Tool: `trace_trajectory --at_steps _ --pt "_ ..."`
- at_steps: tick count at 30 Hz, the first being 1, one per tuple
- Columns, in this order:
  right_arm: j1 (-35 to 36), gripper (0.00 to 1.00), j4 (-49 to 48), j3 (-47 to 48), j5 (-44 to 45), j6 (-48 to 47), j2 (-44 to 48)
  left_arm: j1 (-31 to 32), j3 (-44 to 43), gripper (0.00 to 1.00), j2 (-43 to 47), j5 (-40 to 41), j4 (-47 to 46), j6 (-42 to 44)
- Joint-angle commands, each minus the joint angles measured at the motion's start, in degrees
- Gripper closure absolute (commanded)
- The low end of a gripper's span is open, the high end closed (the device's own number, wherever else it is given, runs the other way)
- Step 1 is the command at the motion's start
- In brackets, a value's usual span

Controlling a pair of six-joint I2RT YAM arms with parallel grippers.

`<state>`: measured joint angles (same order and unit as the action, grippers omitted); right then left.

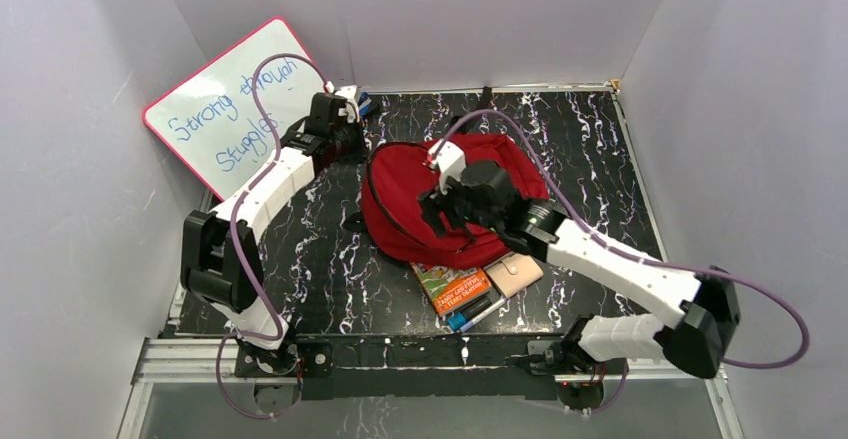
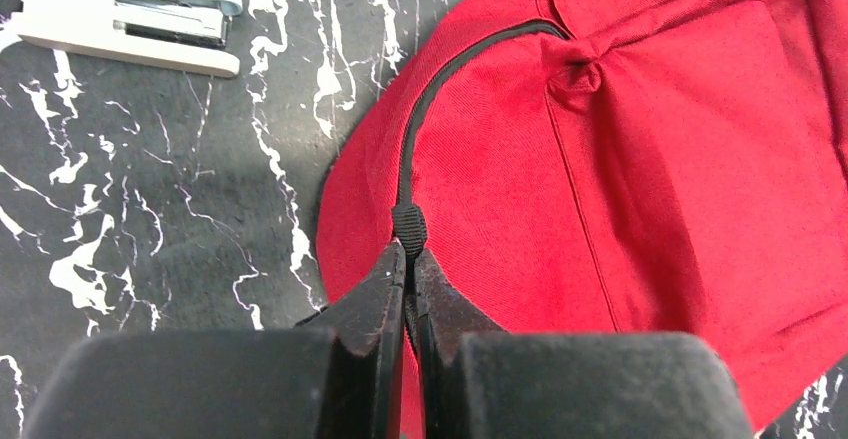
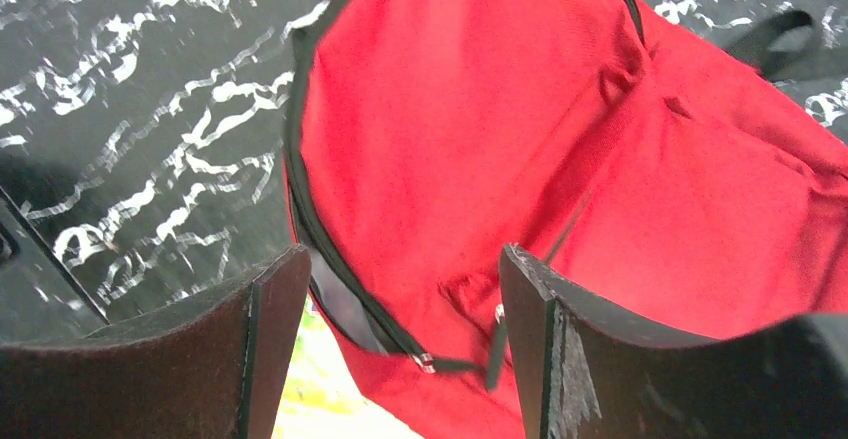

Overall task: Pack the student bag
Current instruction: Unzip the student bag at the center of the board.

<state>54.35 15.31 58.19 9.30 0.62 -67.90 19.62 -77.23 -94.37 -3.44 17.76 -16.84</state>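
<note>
leaning left of the left claw (image 2: 408,279), a whiteboard (image 1: 225,119) reads "strong through struggles"; the dark-red student bag (image 1: 400,199) lies under both claws. left wrist: claw pinched on the bag's black zip. right wrist: right claw (image 3: 400,259) spread wide above red fabric.

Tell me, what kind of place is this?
Probably a robot practice booth: plain white walls surround a black marbled tabletop, and two white robot arms bolted at its edge work on a red fabric backpack.
</note>
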Motion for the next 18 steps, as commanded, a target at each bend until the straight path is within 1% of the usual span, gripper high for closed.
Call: trace_trajectory --at_steps 1,7,9,14,18 --pt "0.0 0.21 -7.1 7.8 -3.9 4.9 -8.4 -0.1 1.5 1.0 5.9 -3.6 -1.6 -1.5" --pt "0.0 0.16 -10.2 15.2 -3.1 10.2 -21.5 0.0 1.8 1.0 7.3 -4.7 -1.8 -2.7" --pt "0.0 0.15 -12.0 16.1 -3.5 12.1 -24.6 0.1 1.8 1.0 7.4 -5.1 -1.6 -2.9" --pt "0.7 0.16 -14.8 17.5 -4.1 17.0 -30.2 0.2 1.7 1.0 7.6 -5.9 -1.6 -3.4" --pt "1.4 0.19 -16.6 18.4 -3.8 17.9 -33.0 0.2 1.6 1.0 7.9 -6.3 -1.6 -3.6"
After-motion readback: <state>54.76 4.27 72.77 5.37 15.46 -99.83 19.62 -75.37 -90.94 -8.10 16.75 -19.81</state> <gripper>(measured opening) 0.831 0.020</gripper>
